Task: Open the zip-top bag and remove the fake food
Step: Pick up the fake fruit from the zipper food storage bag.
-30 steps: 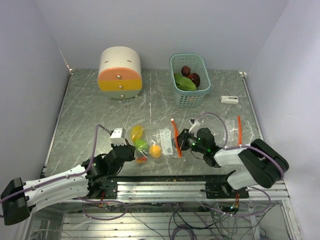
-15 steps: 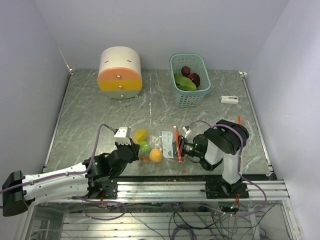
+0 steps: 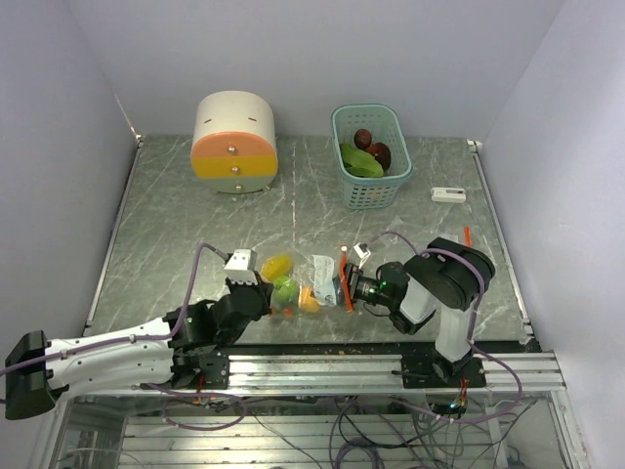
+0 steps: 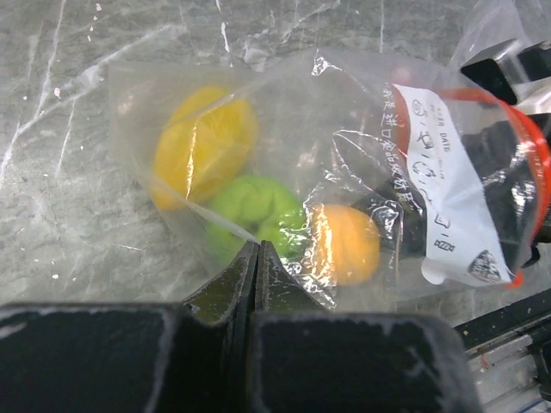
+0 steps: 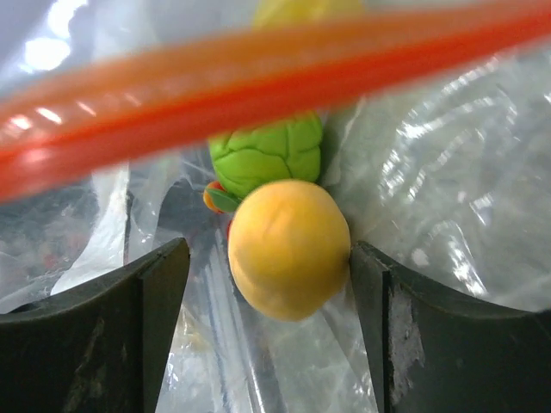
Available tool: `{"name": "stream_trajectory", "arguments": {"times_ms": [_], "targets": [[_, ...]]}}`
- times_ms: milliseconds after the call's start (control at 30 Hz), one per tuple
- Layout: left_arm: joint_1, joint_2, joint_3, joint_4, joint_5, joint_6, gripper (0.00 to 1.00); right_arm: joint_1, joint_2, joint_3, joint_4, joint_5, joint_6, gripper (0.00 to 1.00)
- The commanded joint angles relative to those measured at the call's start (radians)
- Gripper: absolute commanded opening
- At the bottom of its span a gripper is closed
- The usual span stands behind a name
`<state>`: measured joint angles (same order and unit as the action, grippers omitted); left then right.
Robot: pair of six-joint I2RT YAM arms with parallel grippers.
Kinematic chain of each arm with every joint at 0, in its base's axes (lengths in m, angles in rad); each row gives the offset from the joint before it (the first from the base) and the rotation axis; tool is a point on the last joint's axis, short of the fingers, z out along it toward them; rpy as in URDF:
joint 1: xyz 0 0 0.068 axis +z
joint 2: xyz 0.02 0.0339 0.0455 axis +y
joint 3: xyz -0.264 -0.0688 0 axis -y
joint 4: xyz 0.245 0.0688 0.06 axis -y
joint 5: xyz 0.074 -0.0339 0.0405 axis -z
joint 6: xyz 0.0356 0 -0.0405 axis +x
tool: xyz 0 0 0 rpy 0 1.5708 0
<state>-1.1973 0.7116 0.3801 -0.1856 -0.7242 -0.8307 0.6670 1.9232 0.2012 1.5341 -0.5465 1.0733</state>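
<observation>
Left gripper (image 4: 256, 258) pinched shut on zip-top bag (image 4: 362, 112), away from bag mouth. Right gripper (image 5: 269, 258) open inside mouth, orange fruit (image 5: 288, 249) between jaws, lime-green fruit (image 5: 267, 155) behind. You close on orange fruit alone, avoid film, withdraw straight.

1. White label (image 4: 443, 185) on the zip-top bag (image 4: 344, 95): we read only the word "DATE" in small print.
2. Same label: a row of characters, too small and creased for us to read.
3. Same label, lower end: a small dark emblem (image 4: 485, 262), illegible.
</observation>
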Motion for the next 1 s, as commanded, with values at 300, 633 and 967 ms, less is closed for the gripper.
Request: {"name": "stream_trajectory", "arguments": {"times_ms": [300,633,967], "targets": [[-0.014,0.003,0.012,0.019,-0.038,-0.009,0.07,0.249,-0.335,0.25,-0.916,0.563,-0.51,0.88],[-0.014,-0.023,0.024,-0.05,-0.077,-0.036,0.07,0.321,-0.306,0.286,-1.002,0.628,-0.567,0.86],[-0.013,-0.043,0.007,-0.069,-0.096,-0.049,0.07,0.317,-0.392,0.263,-1.081,0.751,-0.578,0.63]]}}
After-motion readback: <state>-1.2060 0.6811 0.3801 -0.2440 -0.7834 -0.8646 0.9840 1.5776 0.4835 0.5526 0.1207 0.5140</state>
